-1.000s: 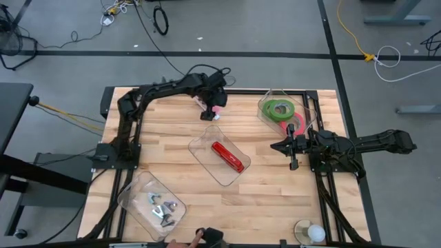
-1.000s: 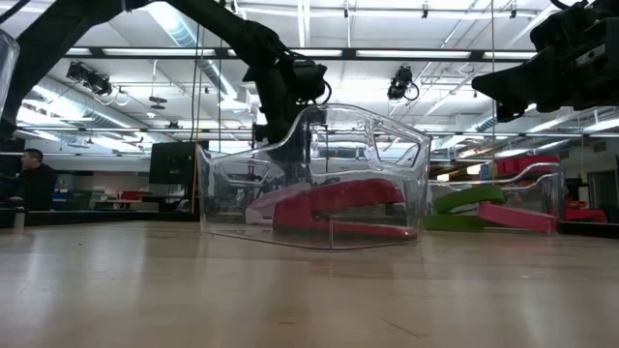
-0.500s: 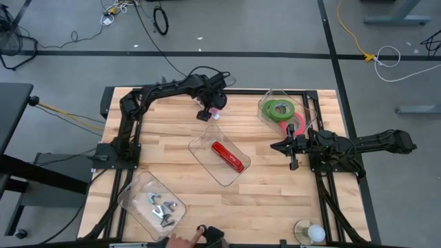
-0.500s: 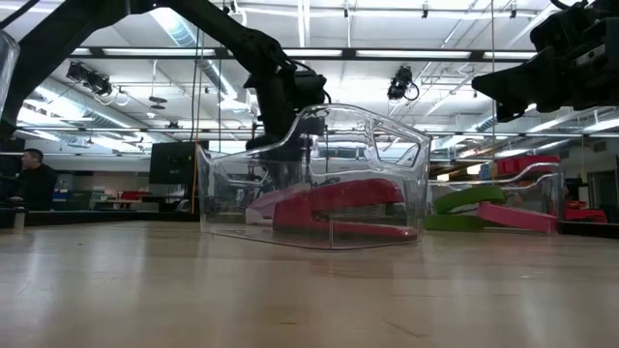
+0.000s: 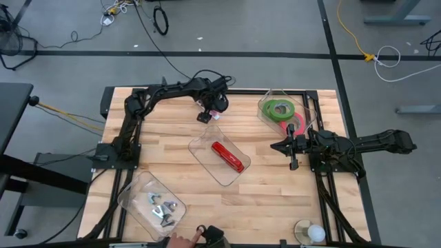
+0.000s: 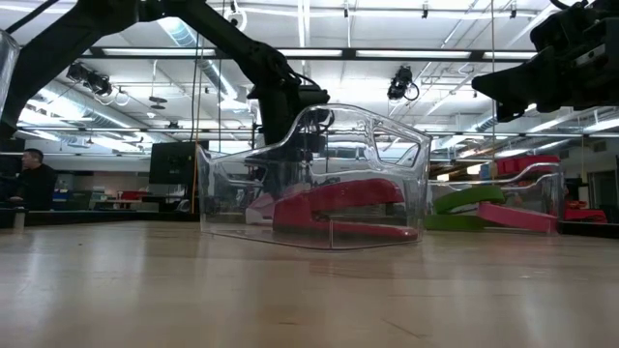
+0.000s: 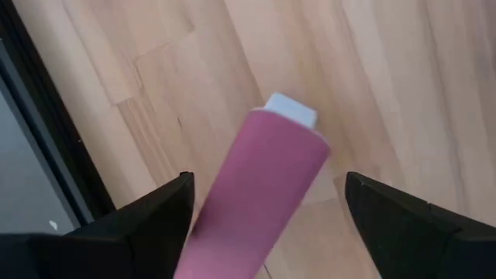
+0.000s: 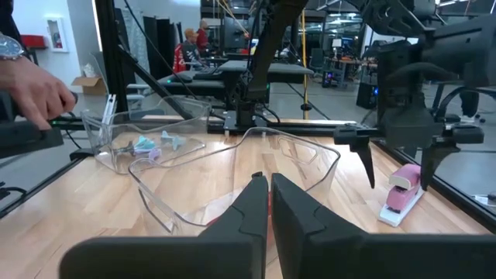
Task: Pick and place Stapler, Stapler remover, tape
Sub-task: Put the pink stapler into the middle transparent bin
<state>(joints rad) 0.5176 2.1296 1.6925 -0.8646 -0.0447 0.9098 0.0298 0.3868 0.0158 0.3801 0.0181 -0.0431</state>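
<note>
The left end effector (image 7: 263, 225) hung wide open, empty, astride a pink stapler (image 7: 256, 194) directly beneath; rigid and smooth, it looked best gripped mid-body.

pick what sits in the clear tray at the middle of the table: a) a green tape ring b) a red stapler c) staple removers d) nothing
B: the high view shows a red stapler lying inside the middle clear tray, and the low view shows it there too, while the green tape sits in another tray at the far right.
</note>
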